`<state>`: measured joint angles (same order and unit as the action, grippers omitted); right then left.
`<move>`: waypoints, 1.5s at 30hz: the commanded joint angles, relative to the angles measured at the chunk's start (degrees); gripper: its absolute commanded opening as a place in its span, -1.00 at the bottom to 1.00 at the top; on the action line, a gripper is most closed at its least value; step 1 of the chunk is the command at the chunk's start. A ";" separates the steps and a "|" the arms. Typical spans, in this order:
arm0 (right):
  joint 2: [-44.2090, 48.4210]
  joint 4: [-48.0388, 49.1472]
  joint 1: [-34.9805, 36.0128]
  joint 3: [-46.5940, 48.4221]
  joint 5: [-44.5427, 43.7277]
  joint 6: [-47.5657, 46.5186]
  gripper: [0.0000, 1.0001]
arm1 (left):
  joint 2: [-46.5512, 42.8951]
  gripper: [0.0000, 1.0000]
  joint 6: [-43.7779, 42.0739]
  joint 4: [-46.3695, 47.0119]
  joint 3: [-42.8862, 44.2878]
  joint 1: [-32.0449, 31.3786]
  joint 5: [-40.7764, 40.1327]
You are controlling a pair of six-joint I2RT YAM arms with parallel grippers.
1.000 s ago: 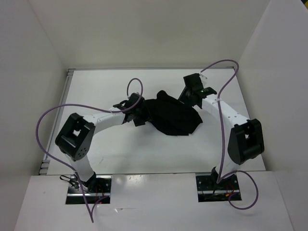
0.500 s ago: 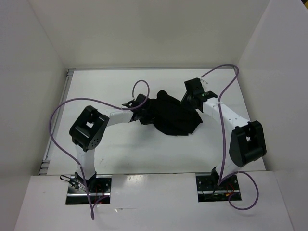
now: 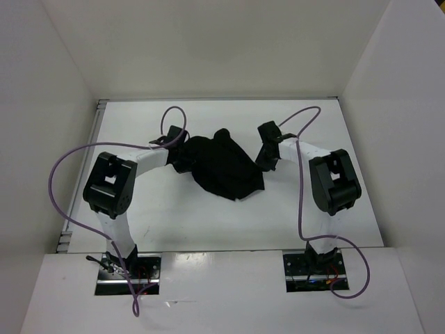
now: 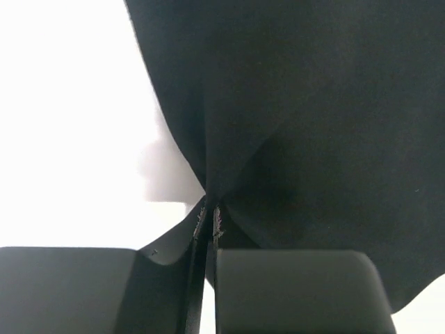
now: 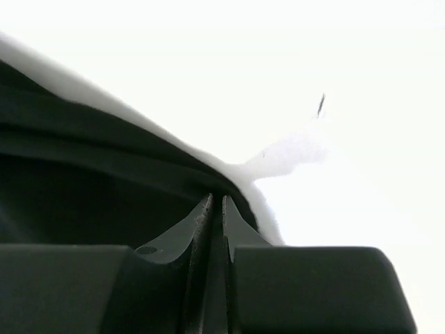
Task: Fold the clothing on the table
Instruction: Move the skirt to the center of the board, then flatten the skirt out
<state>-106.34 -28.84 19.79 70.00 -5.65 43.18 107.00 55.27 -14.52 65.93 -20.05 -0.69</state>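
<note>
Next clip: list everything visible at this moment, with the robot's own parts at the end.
clothing: one, black, bunched mid-table between the two grippers.
table: one, white with a thin metal rim, under the clothing.
walls: three, white, at the left, back and right of the table.
cables: two, purple, one looping along each arm.
arms: two, white with black joints, bases at the near edge.
left gripper: one, black, jaws shut on the clothing's left edge.
right gripper: one, black, jaws shut on the clothing's right edge.
</note>
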 commanded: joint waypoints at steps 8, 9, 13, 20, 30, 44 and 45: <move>3.59 0.28 14.29 -11.89 8.90 8.92 -0.75 | 4.26 -0.83 -7.63 -0.42 13.16 6.60 4.02; 4.38 -0.42 15.35 -12.68 8.90 9.72 -0.75 | 4.27 -0.83 -8.24 1.32 13.17 6.61 4.99; 7.29 -4.46 15.98 -10.77 4.44 10.87 -0.75 | -0.11 -0.23 -8.24 2.57 10.54 6.61 7.28; 9.75 -8.69 14.40 -1.71 0.72 7.45 -0.73 | -22.78 0.27 -1.04 0.12 -6.94 5.47 -3.69; 12.56 -9.74 13.34 -1.18 1.34 7.45 -0.66 | -28.61 -0.38 3.35 -4.46 -17.32 2.21 -1.42; 21.26 -10.27 13.34 -7.23 5.56 11.48 -0.52 | -17.10 -0.30 4.41 1.86 -21.11 -0.07 1.47; 21.27 -10.27 13.34 -7.85 5.56 11.49 -0.52 | -16.57 -0.30 5.02 2.56 -21.11 -0.07 1.48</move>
<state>-87.00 -37.45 33.47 64.29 -1.15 53.15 88.68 58.92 -14.98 45.19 -19.75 -0.60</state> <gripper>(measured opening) 0.238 0.349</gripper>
